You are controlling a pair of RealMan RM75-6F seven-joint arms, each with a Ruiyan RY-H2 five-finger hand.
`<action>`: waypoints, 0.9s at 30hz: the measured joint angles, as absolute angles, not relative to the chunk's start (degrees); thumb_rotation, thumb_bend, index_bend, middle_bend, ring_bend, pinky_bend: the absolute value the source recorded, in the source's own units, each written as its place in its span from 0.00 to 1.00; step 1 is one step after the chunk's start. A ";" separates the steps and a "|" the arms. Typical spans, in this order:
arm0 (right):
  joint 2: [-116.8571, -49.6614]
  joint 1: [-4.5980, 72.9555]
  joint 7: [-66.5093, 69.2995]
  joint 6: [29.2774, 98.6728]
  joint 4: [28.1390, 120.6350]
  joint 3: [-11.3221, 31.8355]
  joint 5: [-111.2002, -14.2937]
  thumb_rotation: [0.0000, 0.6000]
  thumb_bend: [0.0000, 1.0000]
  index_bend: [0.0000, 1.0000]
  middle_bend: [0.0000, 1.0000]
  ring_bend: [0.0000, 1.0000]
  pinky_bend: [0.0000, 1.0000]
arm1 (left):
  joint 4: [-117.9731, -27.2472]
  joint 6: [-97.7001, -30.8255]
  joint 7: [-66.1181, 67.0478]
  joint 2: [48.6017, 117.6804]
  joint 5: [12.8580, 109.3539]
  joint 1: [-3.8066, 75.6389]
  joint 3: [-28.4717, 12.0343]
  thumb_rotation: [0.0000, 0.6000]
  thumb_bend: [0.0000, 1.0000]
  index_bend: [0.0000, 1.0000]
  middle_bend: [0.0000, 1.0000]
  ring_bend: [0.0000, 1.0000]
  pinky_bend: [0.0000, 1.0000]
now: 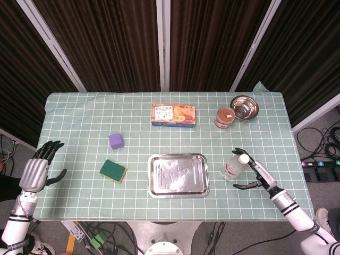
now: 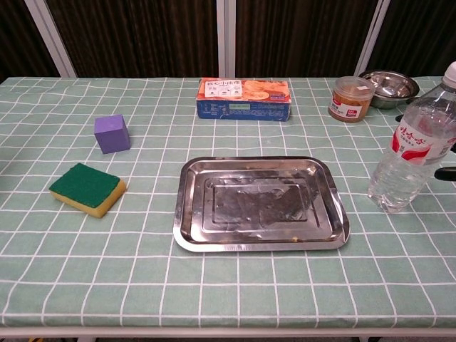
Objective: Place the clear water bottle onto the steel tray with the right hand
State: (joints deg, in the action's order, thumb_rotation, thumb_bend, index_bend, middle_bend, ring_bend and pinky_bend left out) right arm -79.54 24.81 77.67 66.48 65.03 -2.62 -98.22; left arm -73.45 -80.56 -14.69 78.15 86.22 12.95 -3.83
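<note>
clear water bottle [image 1: 235, 167] upright on green checked tablecloth [image 1: 79, 117] | dark curtains [image 1: 117, 42] behind | right hand [image 1: 256, 173] fingers wide

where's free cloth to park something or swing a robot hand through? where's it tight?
Free: the front strip below the steel tray, the patch between purple cube and biscuit box, and the tray's own bare floor. Tight: back right, where jar and steel bowl sit close, and beside the water bottle, where the right robot hand is.
</note>
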 measured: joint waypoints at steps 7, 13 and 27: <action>-81.96 27.34 76.59 63.80 63.98 -2.30 -96.50 1.00 0.00 0.00 0.10 0.00 0.00 | -71.77 -80.05 -15.78 78.50 86.09 12.95 -3.51 1.00 0.31 0.19 0.21 0.11 0.19; -84.66 28.53 74.93 62.66 62.87 -1.41 -94.51 1.00 0.00 0.32 0.35 0.14 0.15 | -71.06 -79.96 -16.60 78.50 85.94 13.07 -3.65 1.00 0.31 0.19 0.21 0.11 0.19; -85.89 28.01 65.50 64.17 66.85 2.89 -88.38 1.00 0.21 0.84 0.65 0.39 0.37 | -71.13 -79.96 -17.27 78.84 85.97 13.03 -3.42 1.00 0.31 0.19 0.21 0.11 0.19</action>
